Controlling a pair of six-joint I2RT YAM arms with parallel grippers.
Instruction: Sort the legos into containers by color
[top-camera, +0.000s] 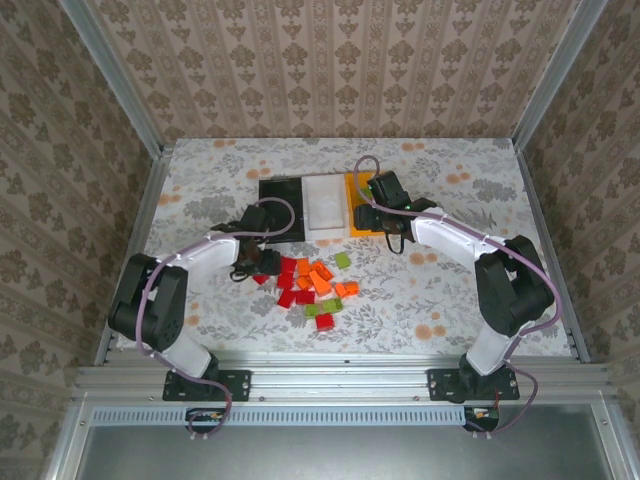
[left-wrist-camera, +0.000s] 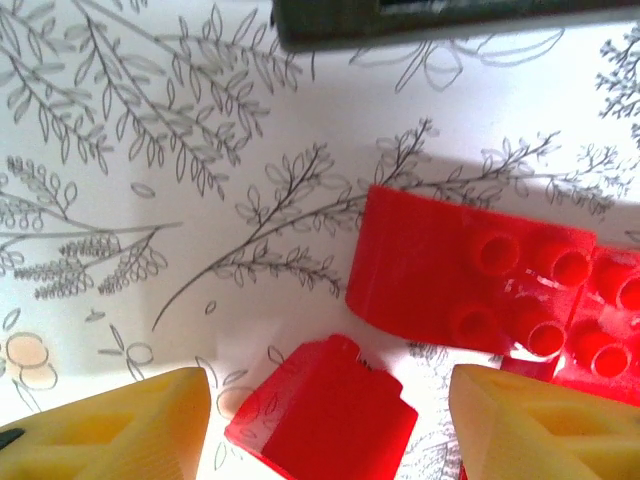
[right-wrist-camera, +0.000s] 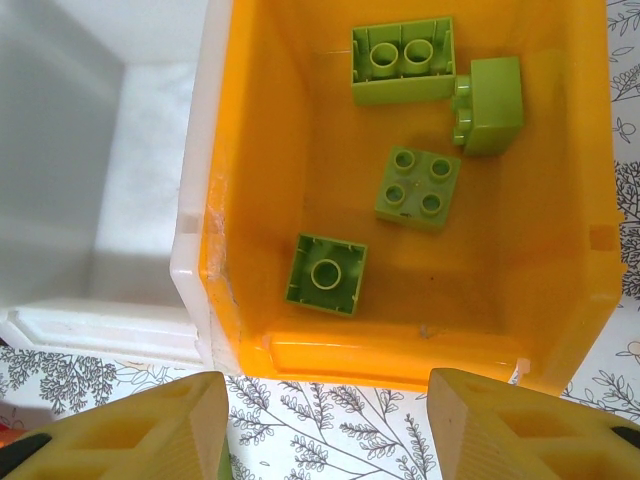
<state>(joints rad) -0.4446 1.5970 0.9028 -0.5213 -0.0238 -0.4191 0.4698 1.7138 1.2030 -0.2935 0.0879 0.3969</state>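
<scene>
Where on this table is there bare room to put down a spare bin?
Bare tablecloth lies back left, between the black bin and the left edge; back right, beyond the right arm; and front right, between the lego pile and that arm. Crowded: the strip between the bins and pile.

A floral-printed table (top-camera: 440, 290) sits between damask-papered walls (top-camera: 330, 60), behind an aluminium rail (top-camera: 340, 380).

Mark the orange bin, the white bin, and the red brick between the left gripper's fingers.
orange bin (right-wrist-camera: 240, 200): right wrist view, left inner wall.
white bin (right-wrist-camera: 100, 325): right wrist view, near rim.
red brick (left-wrist-camera: 320, 420): left wrist view, upper face.
</scene>
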